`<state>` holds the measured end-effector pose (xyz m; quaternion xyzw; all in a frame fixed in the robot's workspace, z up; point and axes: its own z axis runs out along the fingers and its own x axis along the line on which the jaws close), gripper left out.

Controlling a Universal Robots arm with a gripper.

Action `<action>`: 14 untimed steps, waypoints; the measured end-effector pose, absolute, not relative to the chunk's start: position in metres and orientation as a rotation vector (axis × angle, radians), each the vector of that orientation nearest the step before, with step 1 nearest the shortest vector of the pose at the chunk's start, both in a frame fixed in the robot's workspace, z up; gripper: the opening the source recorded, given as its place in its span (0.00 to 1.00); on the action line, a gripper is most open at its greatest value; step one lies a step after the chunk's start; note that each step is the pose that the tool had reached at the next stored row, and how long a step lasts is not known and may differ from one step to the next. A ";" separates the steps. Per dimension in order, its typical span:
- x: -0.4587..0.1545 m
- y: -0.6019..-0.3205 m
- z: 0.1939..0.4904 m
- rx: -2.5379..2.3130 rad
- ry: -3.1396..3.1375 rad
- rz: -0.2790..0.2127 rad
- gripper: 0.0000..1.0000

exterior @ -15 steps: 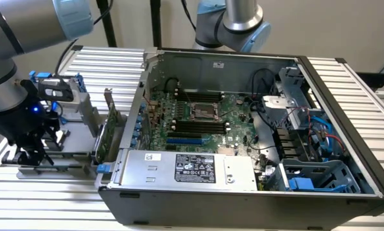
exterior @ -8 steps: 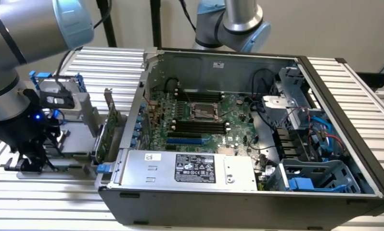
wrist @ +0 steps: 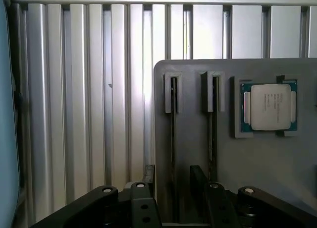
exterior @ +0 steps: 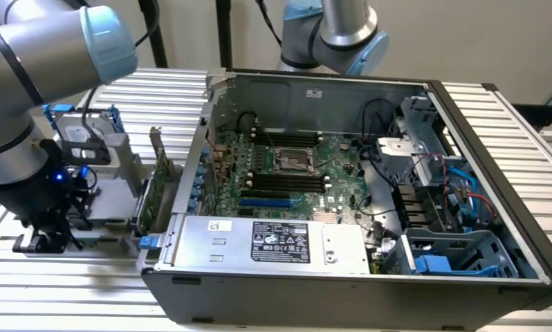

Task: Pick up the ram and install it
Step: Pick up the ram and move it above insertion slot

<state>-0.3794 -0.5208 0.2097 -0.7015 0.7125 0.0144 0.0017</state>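
Grey fixture [wrist: 193, 139] holds the ram [wrist: 173, 134] on edge in 1 of 2 slots, directly between the gripper's [wrist: 173, 177] wide-spread jaws, long axis running straight ahead.

Grey holder plate [wrist: 257, 163], silver striped table [wrist: 74, 89] around it (ribs everywhere), green-rimmed silver processor [wrist: 270, 106] on the plate, black gripper [wrist: 173, 181].

Soft, even indoor light. Glare streaks the ribbed metal table [wrist: 89, 99]; the computer case [exterior: 331, 93] is shadowed inside; the gripper [wrist: 173, 172] shows dark, nearly silhouetted.
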 end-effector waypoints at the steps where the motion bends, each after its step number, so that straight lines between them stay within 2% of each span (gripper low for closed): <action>1: -0.380 -0.521 0.208 -2.201 2.236 0.046 0.42; 14: -0.382 -0.521 0.198 -2.198 2.233 0.052 0.42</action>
